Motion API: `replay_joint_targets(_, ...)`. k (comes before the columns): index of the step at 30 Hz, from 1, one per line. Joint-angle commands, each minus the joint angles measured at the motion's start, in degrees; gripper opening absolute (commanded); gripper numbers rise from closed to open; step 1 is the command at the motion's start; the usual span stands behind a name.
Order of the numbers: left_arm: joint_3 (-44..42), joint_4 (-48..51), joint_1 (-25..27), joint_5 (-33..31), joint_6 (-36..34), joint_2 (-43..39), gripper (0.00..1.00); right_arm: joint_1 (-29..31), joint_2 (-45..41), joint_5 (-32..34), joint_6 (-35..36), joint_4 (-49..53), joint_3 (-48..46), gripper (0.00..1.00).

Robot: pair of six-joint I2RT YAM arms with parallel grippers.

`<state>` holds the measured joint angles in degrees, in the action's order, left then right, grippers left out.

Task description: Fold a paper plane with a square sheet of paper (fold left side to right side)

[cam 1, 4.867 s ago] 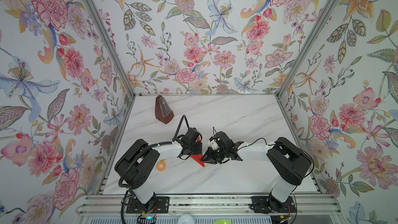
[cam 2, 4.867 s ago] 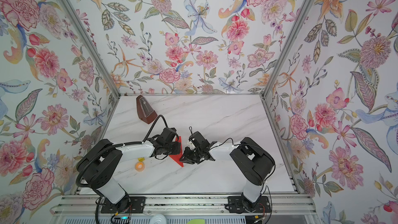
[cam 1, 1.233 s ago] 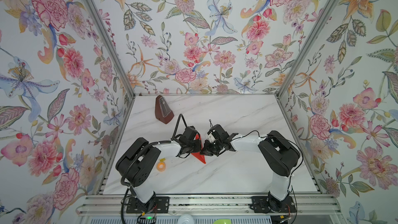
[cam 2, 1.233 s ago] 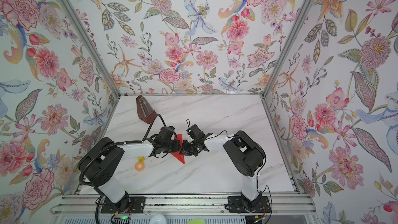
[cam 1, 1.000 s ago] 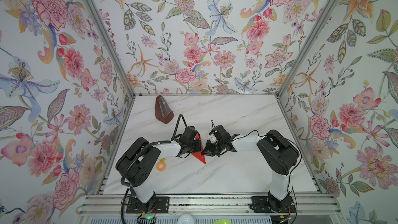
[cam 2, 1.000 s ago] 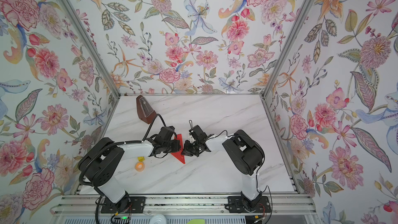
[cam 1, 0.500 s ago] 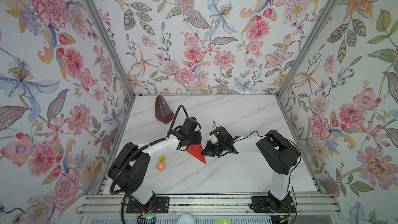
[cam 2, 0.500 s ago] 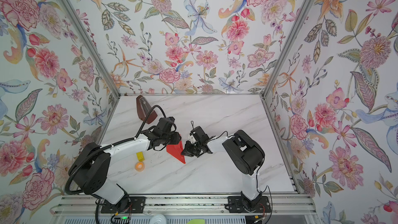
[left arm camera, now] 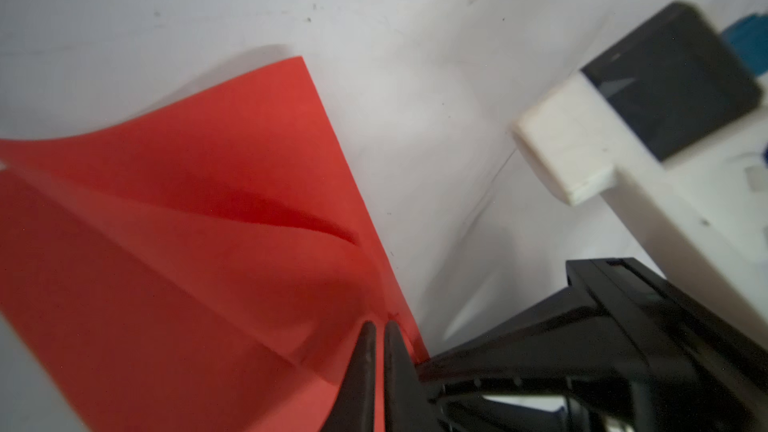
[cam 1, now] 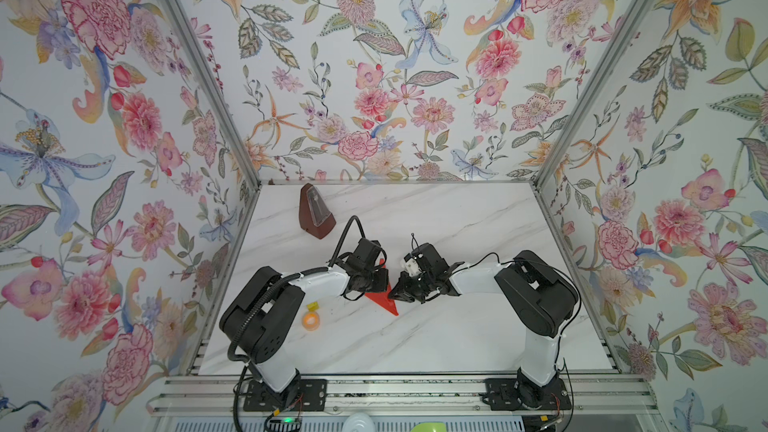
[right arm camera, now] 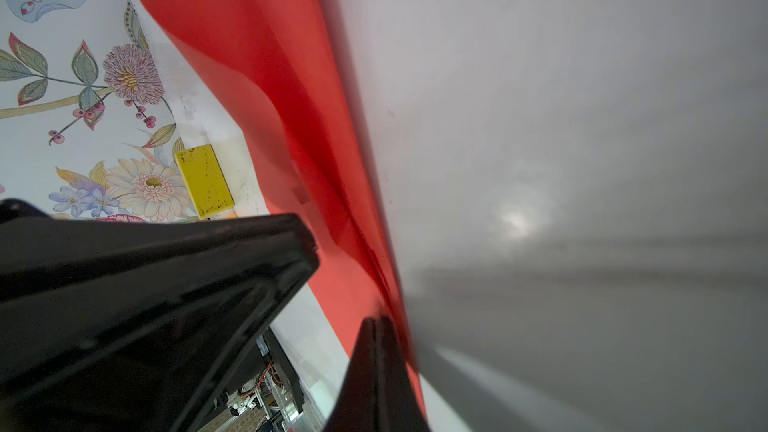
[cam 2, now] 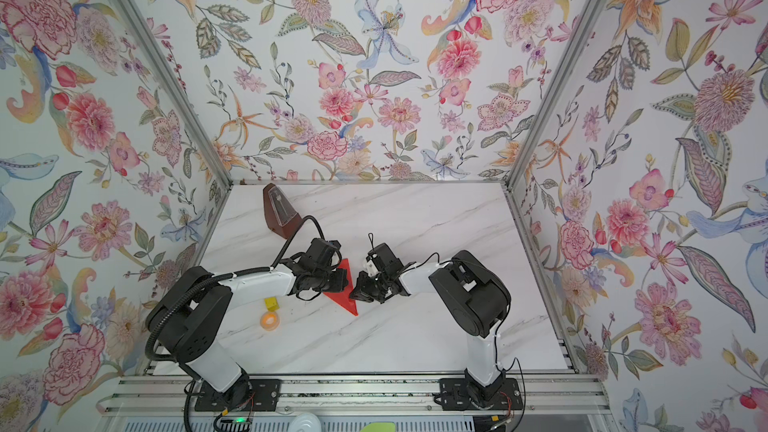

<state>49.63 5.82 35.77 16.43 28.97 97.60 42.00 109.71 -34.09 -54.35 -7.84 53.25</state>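
The square sheet of paper (cam 1: 384,304) (cam 2: 343,299) is bright red and creased into a narrow pointed shape. It lies mid-table with its tip toward the front. In the left wrist view one flap of the paper (left arm camera: 187,243) bulges up. My left gripper (cam 1: 384,282) (left arm camera: 380,326) is closing on the paper's right edge, and only a thin slit shows between its fingers. My right gripper (cam 1: 392,292) (right arm camera: 378,322) is shut, its tips pressed together against the same edge of the paper (right arm camera: 249,56). The two grippers almost touch each other.
A dark brown metronome (cam 1: 316,211) stands at the back left. A small yellow block (cam 1: 312,306) (right arm camera: 203,180) and an orange ring (cam 1: 311,320) lie beside the left arm. Floral walls enclose the marble table (cam 1: 457,338) on three sides.
Half a second ago the left gripper stood farther back over the paper. It has come forward and down onto the paper's edge and is closing there. The right gripper has stayed put, shut.
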Motion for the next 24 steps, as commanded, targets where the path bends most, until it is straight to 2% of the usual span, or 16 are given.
replay_joint_targets(1,0.27,-2.42,-1.66,0.67,0.89,3.35,0.08,0.26,2.62,3.50,1.04,8.62,-1.29,0.00)
replay_joint_targets(8,-2.97,-5.65,-4.36,1.50,2.64,6.17,0.07,0.23,1.59,4.07,1.92,10.29,-1.37,0.00)
replay_joint_targets(17,-6.64,-8.62,-4.45,2.82,4.23,6.73,0.05,0.21,-3.27,4.99,2.69,13.38,4.01,0.04)
replay_joint_targets(24,-8.27,-9.99,-4.39,2.82,5.08,6.20,0.04,1.28,-2.90,2.29,1.20,10.55,7.08,0.04)
